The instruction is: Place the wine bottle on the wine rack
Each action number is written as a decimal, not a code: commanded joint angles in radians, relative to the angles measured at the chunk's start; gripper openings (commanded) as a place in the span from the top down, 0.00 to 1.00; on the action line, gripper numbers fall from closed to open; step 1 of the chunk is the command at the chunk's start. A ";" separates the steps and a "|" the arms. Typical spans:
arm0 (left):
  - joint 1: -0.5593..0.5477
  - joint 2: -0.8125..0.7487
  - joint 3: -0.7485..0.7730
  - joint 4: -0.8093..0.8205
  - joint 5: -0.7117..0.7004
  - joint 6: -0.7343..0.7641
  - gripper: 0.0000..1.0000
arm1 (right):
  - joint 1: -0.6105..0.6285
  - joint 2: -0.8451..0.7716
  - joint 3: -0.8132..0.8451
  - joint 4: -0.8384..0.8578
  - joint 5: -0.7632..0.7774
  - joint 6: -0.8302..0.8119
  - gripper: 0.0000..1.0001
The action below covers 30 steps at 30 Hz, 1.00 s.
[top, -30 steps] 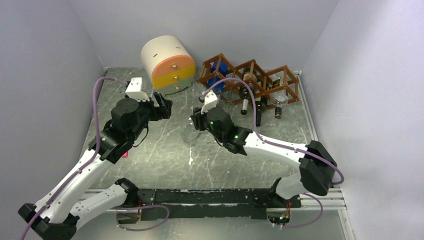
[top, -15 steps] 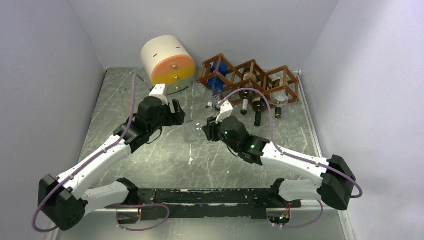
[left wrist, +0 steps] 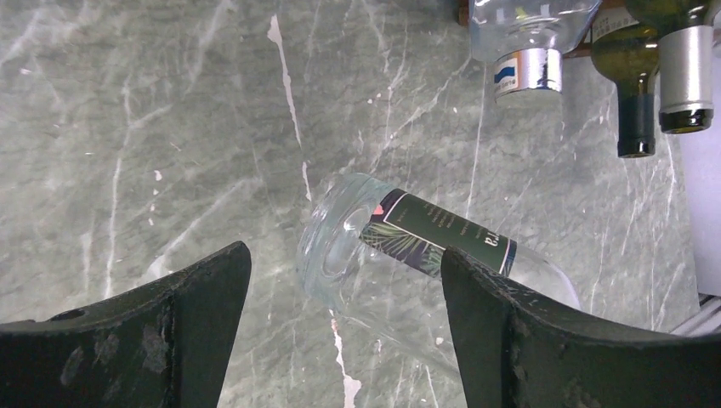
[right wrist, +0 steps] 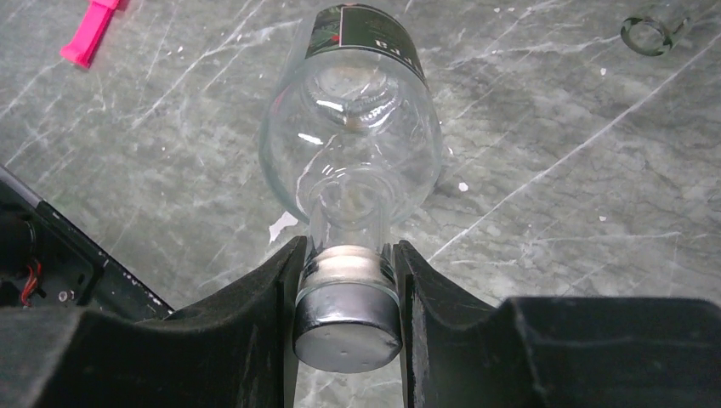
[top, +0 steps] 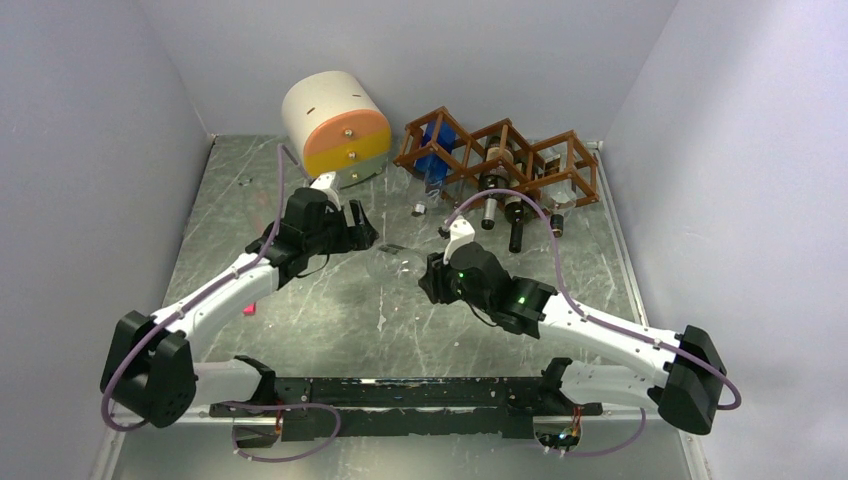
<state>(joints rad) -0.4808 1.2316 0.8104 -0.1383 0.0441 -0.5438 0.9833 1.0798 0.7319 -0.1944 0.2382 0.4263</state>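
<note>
The wine bottle (top: 393, 266), clear glass with a dark green leaf-printed label and a silver cap, lies nearly level over the middle of the grey marbled table (top: 300, 330). It is between my two arms and well short of the wine rack (top: 500, 160). My right claw (right wrist: 347, 285) is pinched on its neck just behind the cap. Both black fingers (right wrist: 281, 297) press the glass from either side, and the bottle's base points away from that wrist, toward my left arm. Whether the body rests on the table or hangs just above it, I cannot tell.

My left claw (left wrist: 340, 272) is spread wide. From its wrist camera, the bottle's round base sits in the gap between the two black fingers, nearer the one on the rack's side. That finger's edge crosses the label, but I cannot tell whether it touches the glass. The other finger is clear of the bottle.

The wine rack, a reddish-brown wooden lattice of diamond cells, stands at the back right of the table. Other bottles lie in it with their necks pointing out toward me, among them a blue one (top: 436, 145) and a dark one (top: 516, 225). Just left of the rack stands a round cream drawer unit with orange and yellow fronts (top: 335, 120). A small pink plastic piece (top: 248, 311) lies on the table by my left arm.
</note>
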 commanded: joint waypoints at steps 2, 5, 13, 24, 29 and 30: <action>0.011 0.091 0.020 0.059 0.115 -0.017 0.14 | 0.005 0.042 0.034 -0.052 -0.052 0.003 1.00; 0.012 0.138 0.037 0.047 0.124 -0.005 0.15 | 0.007 0.049 0.034 -0.061 -0.068 0.002 1.00; 0.013 0.202 0.045 0.052 0.131 0.010 0.16 | 0.007 0.109 0.012 -0.050 -0.090 -0.032 1.00; 0.013 0.252 0.055 0.067 0.182 0.027 0.19 | 0.006 0.251 -0.003 0.017 -0.143 -0.083 1.00; 0.013 0.274 0.055 0.068 0.215 0.035 0.23 | 0.008 0.319 -0.008 0.044 -0.121 -0.083 1.00; 0.013 0.277 0.055 0.066 0.218 0.037 0.23 | 0.007 0.331 -0.007 0.047 -0.123 -0.084 0.94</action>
<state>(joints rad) -0.4671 1.4860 0.8444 -0.0757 0.1917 -0.5270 0.9886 1.3739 0.7261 -0.2405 0.0929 0.3546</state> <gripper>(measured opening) 0.778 0.409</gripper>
